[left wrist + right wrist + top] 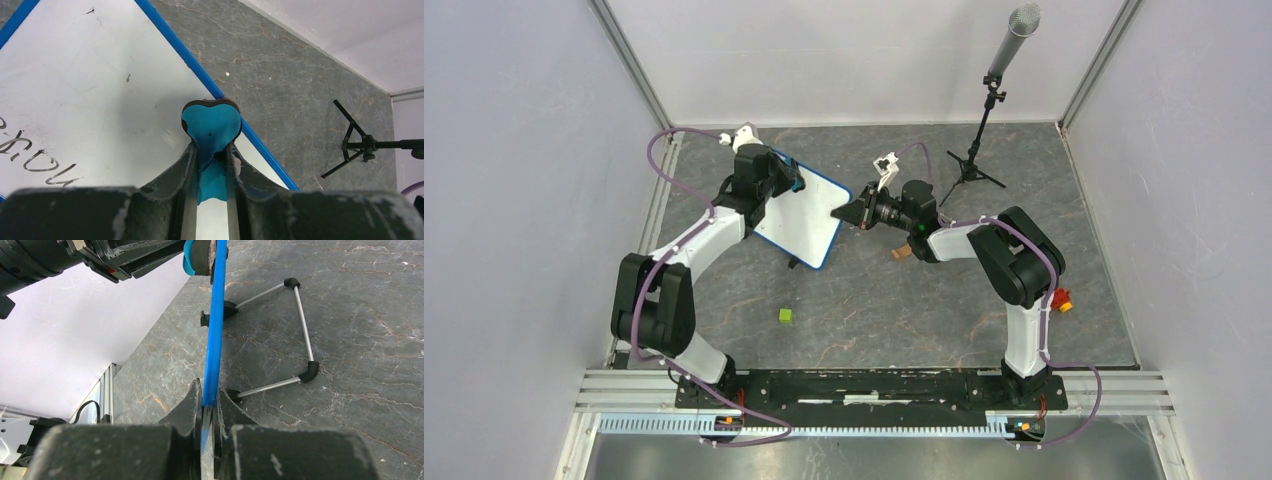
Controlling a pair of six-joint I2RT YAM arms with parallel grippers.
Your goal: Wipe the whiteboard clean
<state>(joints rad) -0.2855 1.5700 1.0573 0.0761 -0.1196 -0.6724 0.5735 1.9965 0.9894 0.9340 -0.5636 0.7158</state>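
My right gripper (208,392) pinches the board (802,215) by its edge so it cannot slide, and my left gripper (212,157) squeezes the eraser (211,124) against it to rub.

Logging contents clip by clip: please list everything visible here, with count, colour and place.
white rectangular whiteboard with blue frame: one, white and blue, centre-left of table, black handwriting on it
blue heart-shaped eraser pad: one, blue, against the board's face
silver wire stand with black feet: one, behind the board
small green cube: one, green, table, near side
small brown object: one, brown, beside right arm
small red-and-yellow object: one, right of right arm
grey microphone on black tripod: one, far right
grey marbled table: one, beneath all
left gripper: one, black, shut on the eraser pad
right gripper: one, black, shut on the board's edge
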